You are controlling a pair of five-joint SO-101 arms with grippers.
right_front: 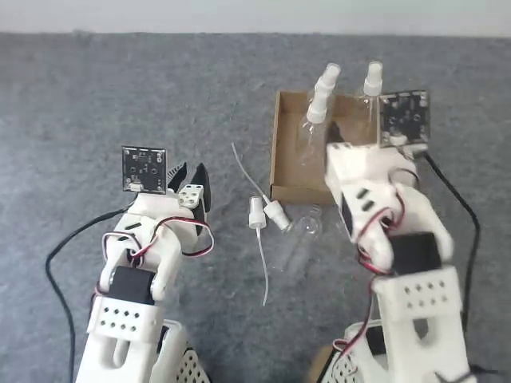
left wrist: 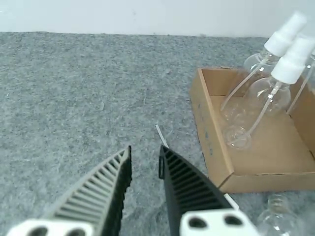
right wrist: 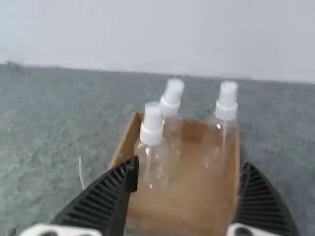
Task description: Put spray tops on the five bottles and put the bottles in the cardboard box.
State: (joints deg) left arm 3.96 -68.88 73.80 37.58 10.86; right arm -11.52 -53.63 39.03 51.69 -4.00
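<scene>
White printed arms (right_front: 128,315), black ribbed claws (left wrist: 145,152) (red-black wires (right_front: 206,233))

Grey carpeted table (right_front: 120,88) bears cardboard box (right_front: 276,148), two spray tops (right_front: 257,214) and a bottle (right_front: 306,224).

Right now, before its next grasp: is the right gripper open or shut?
Open: the right gripper has its fingers wide apart, gripping nothing.

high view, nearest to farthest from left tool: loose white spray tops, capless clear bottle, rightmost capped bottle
From left tool:
1. Loose white spray tops, on the carpet.
2. Capless clear plastic bottle, lying beyond them.
3. Rightmost capped bottle, in the cardboard box.
</scene>
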